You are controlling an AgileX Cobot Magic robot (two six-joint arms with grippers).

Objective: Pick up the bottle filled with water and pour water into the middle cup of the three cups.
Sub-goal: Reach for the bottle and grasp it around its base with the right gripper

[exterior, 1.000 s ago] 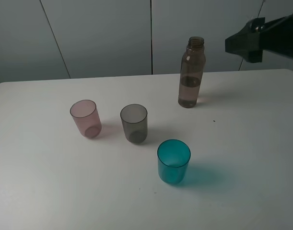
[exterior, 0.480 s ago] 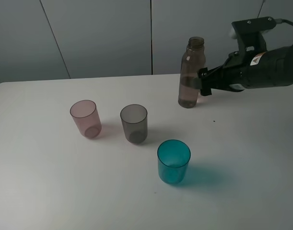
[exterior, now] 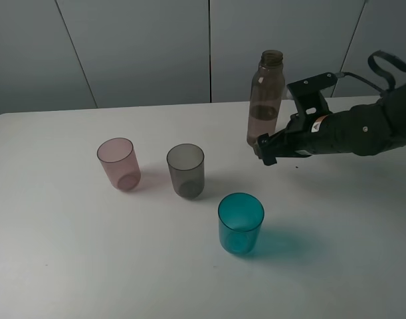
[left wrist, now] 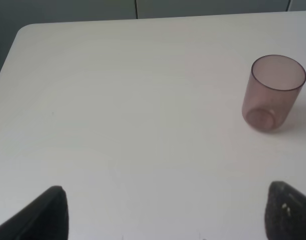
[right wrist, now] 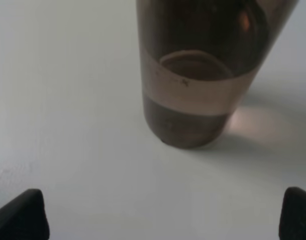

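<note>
The white table (exterior: 70,266) carries everything. The black right arm (exterior: 362,126) reaches in over it from the right side of the high view.

The bottle (exterior: 264,100) stands upright on the table just ahead of the right pincer (exterior: 264,149). It is smoky brown, has no cap and is partly filled with water. In the right wrist view the bottle's base (right wrist: 188,120) sits in front of the right pincer (right wrist: 158,217). The two dark fingertips (right wrist: 20,215) are spread wide with bare table between them, so this pincer is open and grips nothing. The bottle is not between the fingers and nothing touches it.

Seen from the high camera, the teal cup (exterior: 240,222) stands near the right pincer, on the camera's side of it. The middle cup (exterior: 185,170), smoky grey, stands farther off to the pincer's left. The pink cup (exterior: 117,163) stands beyond that, well apart from the pincer. All three are upright and apart from one another.

The left pincer (left wrist: 168,217) shows only in its own wrist view. Its dark fingertips (left wrist: 47,215) are also held wide apart and hold nothing. The pink cup (left wrist: 273,92) stands well ahead of this pincer, off to one side of the gap between its fingers.
</note>
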